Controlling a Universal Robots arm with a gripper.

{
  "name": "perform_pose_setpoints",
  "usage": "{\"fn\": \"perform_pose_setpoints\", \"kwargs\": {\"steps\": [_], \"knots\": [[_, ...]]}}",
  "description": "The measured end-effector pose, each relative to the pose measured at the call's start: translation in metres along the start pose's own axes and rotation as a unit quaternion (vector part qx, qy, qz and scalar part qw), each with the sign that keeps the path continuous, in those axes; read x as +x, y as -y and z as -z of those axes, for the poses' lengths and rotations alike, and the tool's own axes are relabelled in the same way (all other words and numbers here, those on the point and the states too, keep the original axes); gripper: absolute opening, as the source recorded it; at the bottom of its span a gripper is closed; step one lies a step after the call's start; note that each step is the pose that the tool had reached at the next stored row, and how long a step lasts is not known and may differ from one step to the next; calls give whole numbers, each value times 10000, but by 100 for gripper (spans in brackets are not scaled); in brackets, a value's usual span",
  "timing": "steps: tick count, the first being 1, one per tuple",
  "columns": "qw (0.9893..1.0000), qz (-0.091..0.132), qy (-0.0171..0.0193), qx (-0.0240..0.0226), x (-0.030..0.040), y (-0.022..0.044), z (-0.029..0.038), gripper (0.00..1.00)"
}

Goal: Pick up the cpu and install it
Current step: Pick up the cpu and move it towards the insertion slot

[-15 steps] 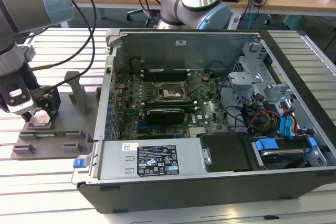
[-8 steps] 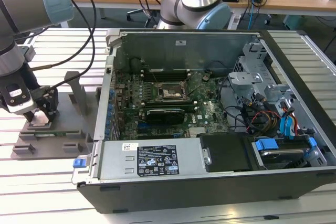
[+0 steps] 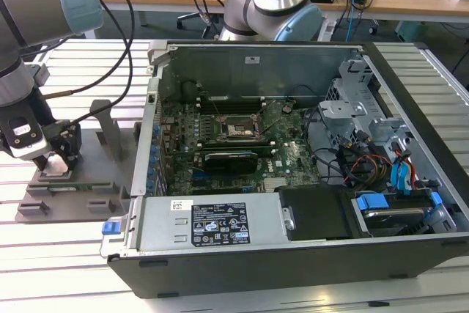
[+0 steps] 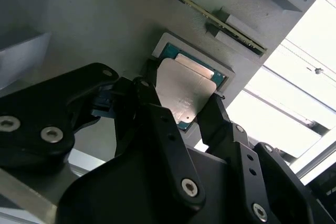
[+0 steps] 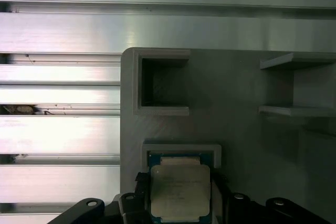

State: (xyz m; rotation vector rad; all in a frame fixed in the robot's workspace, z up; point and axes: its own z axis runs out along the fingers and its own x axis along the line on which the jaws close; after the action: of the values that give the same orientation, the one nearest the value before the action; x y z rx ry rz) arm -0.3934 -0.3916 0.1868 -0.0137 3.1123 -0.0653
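Fingers of matte black metal, bolted with round screws, stand drawn in narrow on the gripper, one against each of two opposite edges of the cpu. The cpu is a thin flat square: a brushed silver-grey lid with a paler rim, set on a green board. It lies in a shallow square recess with a raised lip, near one edge of the grey tray, whose plastic looks dull and finely grained in both wrist views. Upright posts and a boxy pocket rise from the tray. In the exterior view the tray rests on the ribbed aluminium table, at the exterior view's left of the open computer case. It is well apart from the black socket frame on the green motherboard.
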Motion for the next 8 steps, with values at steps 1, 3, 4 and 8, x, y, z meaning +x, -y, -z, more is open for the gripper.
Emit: {"fn": "perform_pose_setpoints", "kwargs": {"steps": [1, 3, 4, 8], "knots": [[10000, 0, 0, 0, 0, 0, 0, 55], [10000, 0, 0, 0, 0, 0, -1, 55], [10000, 0, 1, 0, 0, 0, -1, 55], [10000, 0, 3, -1, -1, 0, 12, 55]]}}
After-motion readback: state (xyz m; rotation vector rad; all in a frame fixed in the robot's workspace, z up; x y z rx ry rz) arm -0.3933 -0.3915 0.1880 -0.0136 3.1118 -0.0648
